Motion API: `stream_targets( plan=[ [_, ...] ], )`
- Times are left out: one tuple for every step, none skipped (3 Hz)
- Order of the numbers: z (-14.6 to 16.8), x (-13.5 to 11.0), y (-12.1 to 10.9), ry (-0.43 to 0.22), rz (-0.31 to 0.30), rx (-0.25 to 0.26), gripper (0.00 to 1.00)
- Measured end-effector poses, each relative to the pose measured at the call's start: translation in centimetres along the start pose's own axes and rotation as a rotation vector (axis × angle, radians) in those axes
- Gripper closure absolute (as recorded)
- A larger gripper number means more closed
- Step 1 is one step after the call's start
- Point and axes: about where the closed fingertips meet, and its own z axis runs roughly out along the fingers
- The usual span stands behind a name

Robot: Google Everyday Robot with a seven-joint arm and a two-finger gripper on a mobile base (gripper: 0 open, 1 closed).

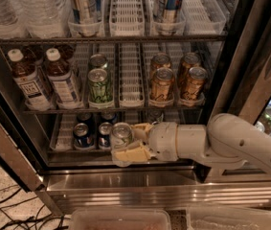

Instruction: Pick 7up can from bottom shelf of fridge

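Obs.: the white robot arm (240, 145) reaches in from the right into the tall glass-door display fridge with a black frame (228, 66). The two-finger gripper (125, 142) with cream-coloured fingers (131, 153) sits at the front edge of the bottom shelf (64, 131), a dark wire rack with white plastic lane dividers. The claw is clenched on the small silvery-grey 7up can (121, 135), one finger under and in front of it, the other behind it (lid and pull-tab face the camera). The can is upright, at the shelf's front, just right of two dark blue cans (81, 134) standing in their lanes; whether its base touches the rack cannot be told. On the rack above: two brown-liquid bottles with white caps (61, 78) at left, a bright green-and-white can (99, 85) in the middle, gold cans (162, 84) at right. Below the shelf runs the stainless-steel base panel (125, 186). Dark cables (5, 210) lie on the floor at lower left.
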Motion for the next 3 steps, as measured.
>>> stream_targets(
  plan=[
    [-1.1,-4.4,0.9,0.011,0.042,-0.049,1.00],
    [-2.4,-9.3,1.4,0.027,-0.002,-0.070,1.00],
    [-2.5,-10.0,1.6,0.026,-0.009,-0.073,1.00]
  ],
)
